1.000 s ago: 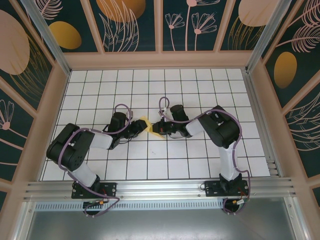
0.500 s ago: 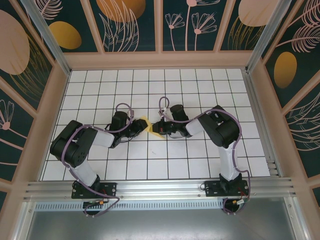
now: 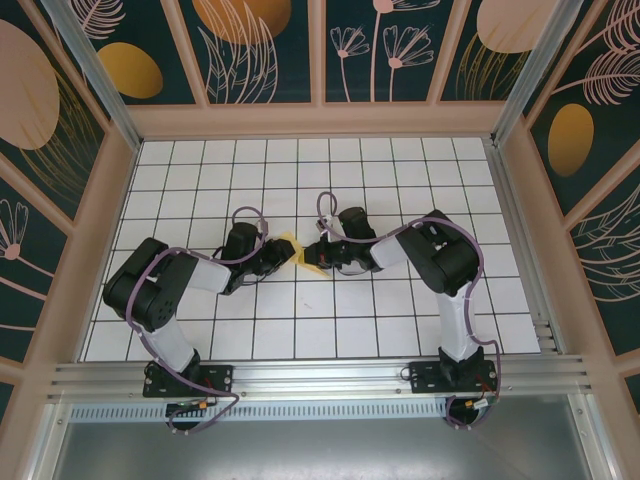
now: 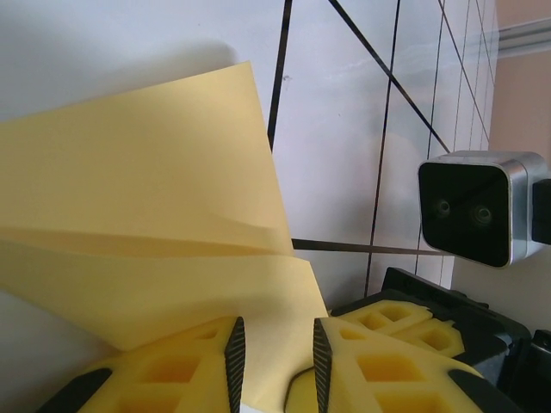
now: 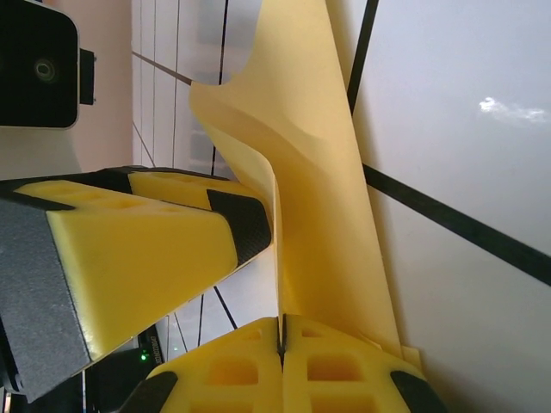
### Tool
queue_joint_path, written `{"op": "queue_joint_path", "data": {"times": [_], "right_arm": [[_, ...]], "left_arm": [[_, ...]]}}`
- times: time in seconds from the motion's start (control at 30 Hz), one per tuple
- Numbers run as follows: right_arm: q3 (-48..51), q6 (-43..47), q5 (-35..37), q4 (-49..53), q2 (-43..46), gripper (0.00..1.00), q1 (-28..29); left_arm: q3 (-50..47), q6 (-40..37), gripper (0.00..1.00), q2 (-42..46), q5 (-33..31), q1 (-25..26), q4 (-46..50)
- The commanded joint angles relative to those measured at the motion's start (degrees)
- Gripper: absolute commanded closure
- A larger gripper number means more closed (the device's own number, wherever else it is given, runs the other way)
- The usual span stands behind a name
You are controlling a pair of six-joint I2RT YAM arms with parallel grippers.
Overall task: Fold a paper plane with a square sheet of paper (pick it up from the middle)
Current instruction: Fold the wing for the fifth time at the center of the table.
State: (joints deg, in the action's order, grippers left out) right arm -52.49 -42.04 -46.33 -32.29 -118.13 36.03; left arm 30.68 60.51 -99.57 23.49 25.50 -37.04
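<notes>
Step in hand: judged to be a mid-fold handover. The sheet of paper [image 3: 291,245] was already creased into layers and was not yet a dart.
Sheet location: at the middle of the tiled counter [image 3: 400,330], between the two grippers and lifted partly off the surface. In the left wrist view the sheet of paper [image 4: 146,224] showed two overlapping flaps that met along a crease.
Right gripper [image 5: 281,331]: pressed together, pinching the lower edge of the sheet of paper [image 5: 301,172], which stood up from the seam between the pads.
Left gripper [image 4: 274,335]: fingers set narrowly apart, with the tips at the near edge of the lower flap. The lower flap was seen between them. In the right wrist view one black-tipped finger [image 5: 245,225] lay against the side of the sheet.
Overhead positions: left gripper [image 3: 276,256] and right gripper [image 3: 314,252] faced each other, tips close together.
Next move, judged: the left gripper needed to close on a single flap near the crease. The right gripper's pinch had to hold so that the layers stayed aligned.
Risk, judged: thin paper could buckle or slip if both arms pulled.
Change from the earlier frame: the left arm's elbow had swung inward toward the centre. The right arm and the sheet showed no visible shift.
</notes>
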Motion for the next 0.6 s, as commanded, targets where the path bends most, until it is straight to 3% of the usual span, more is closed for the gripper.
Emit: {"op": "queue_joint_path", "data": {"times": [0.0, 0.57], "right_arm": [[-1.22, 2.50, -0.93, 3.46, 2.34, 0.93, -0.56], [-0.95, 14.83, 0.45, 16.86, 8.16, 0.79, -1.41]], "left_arm": [[0.80, 0.91, 0.69, -1.59, -2.13, 0.17, 2.27], [2.76, 1.76, 0.70, -3.75, -2.74, 0.13, 7.03]]}}
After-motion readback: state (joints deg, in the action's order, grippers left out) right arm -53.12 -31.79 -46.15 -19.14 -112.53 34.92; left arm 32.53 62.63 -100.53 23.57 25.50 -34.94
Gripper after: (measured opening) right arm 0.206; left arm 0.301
